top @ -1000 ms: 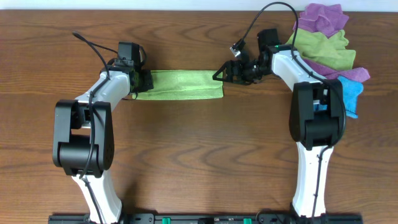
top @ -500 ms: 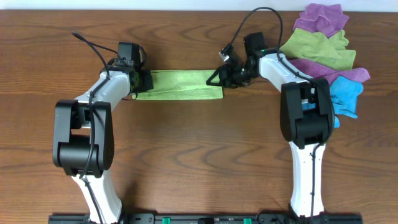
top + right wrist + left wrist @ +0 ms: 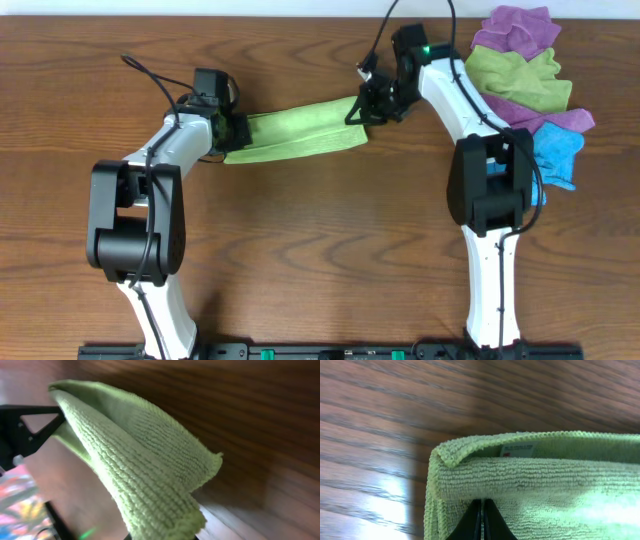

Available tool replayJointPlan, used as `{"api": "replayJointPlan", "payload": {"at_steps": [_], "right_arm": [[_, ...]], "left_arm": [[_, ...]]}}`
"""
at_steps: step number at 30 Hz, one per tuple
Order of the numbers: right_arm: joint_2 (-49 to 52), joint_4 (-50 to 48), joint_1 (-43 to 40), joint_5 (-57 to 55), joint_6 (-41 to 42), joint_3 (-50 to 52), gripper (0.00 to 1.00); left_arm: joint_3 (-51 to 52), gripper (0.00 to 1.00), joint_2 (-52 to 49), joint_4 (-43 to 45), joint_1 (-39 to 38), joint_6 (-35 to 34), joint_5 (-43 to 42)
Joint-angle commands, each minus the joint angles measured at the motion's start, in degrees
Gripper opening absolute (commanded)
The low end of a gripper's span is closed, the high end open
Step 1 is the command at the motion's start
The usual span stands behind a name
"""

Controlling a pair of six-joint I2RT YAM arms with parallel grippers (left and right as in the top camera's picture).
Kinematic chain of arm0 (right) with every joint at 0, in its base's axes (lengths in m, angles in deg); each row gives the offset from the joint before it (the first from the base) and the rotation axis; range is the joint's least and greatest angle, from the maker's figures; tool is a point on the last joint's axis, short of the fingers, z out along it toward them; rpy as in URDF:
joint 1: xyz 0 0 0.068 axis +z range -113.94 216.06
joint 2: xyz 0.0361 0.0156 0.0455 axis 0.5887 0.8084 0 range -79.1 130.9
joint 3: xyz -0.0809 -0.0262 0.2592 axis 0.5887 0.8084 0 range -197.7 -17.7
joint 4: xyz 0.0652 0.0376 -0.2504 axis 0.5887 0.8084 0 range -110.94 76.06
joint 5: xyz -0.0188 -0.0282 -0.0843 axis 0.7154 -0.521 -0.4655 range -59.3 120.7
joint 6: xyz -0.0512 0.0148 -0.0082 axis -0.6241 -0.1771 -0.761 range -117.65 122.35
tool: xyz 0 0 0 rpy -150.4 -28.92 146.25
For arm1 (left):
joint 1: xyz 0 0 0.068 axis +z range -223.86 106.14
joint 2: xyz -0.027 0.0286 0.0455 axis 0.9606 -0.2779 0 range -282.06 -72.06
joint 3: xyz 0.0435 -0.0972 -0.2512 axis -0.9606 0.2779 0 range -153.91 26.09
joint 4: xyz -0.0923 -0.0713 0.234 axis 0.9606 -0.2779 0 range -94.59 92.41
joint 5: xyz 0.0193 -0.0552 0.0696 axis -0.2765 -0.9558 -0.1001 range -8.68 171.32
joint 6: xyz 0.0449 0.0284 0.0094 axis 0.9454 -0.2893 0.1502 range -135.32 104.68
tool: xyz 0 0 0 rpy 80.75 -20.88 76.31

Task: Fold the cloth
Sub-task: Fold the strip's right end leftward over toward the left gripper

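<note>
A green cloth [image 3: 295, 135], folded into a long strip, stretches between my two grippers over the wooden table. My left gripper [image 3: 228, 131] is shut on its left end; in the left wrist view the black fingertips [image 3: 482, 519] pinch the cloth [image 3: 540, 485] beside a white label. My right gripper [image 3: 362, 108] is shut on the right end, which is raised and pulled toward the far side. In the right wrist view the cloth [image 3: 145, 465] hangs doubled over the jaws, with a black finger visible at the left edge.
A heap of spare cloths lies at the far right: purple [image 3: 520, 28], green [image 3: 518, 75] and blue [image 3: 555, 150]. A black cable [image 3: 420, 15] loops above the right arm. The wooden table [image 3: 320, 250] spreads in front of both arms.
The right gripper reached the cloth's right end, shut on it and lifted it toward the far side, so the strip now slants. The left gripper stayed shut on the left end.
</note>
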State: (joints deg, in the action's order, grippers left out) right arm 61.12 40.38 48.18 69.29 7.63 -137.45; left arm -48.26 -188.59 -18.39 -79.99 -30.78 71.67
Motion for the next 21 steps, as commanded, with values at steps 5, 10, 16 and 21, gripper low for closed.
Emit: {"api": "replayJointPlan", "payload": {"at_steps": [5,10,16,21], "right_arm": [[0.2,7.0,1.3,-18.4,-1.0,-7.6,0.01],[0.2,9.0,2.1,-26.6,1.6,-8.9,0.01],[0.2,10.8,2.3,-29.6,2.0,-10.3,0.02],[0.1,13.0,2.8,-34.4,2.0,-12.6,0.02]], "left_arm": [[-0.4,0.06,-0.7,0.5,-4.6,-3.9,-0.9],[-0.4,0.06,-0.7,1.4,-9.0,-5.4,-0.9],[-0.4,0.06,-0.7,2.2,-11.9,-5.4,-0.9],[-1.5,0.06,0.4,2.6,-11.1,-5.3,-0.9]]}}
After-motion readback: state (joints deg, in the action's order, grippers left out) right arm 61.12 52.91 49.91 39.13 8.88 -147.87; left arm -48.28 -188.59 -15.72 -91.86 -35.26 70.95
